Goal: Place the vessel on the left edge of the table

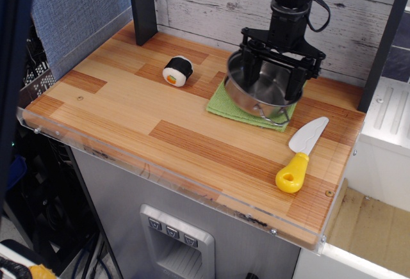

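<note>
No text, label, brand or number can be read on anything here

Lab mock kitchen: plank table (128, 109), toy knife (300, 156), sushi (177, 71).
</note>
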Controlling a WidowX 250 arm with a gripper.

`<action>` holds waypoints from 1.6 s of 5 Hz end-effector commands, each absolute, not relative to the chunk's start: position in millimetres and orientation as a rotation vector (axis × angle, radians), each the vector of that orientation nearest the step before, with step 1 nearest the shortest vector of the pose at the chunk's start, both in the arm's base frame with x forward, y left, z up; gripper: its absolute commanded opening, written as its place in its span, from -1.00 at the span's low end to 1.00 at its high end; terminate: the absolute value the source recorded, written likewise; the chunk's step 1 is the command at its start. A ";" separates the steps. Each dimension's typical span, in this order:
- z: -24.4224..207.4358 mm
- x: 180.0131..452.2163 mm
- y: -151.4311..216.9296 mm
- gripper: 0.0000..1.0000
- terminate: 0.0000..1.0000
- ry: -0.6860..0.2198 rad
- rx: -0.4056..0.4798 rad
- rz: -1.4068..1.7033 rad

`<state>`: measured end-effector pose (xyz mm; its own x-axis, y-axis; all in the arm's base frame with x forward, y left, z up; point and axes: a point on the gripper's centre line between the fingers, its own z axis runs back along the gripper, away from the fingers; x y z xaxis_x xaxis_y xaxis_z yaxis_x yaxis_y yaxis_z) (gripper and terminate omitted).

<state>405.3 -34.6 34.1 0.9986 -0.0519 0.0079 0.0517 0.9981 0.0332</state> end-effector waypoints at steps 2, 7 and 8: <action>111.8 408.1 -25.8 1.00 -1.00 -0.160 0.061 -0.016; 60.7 403.6 -58.8 1.00 -1.00 -0.014 0.084 -0.091; 56.0 403.1 -56.7 -1.00 -1.00 -0.002 0.097 -0.090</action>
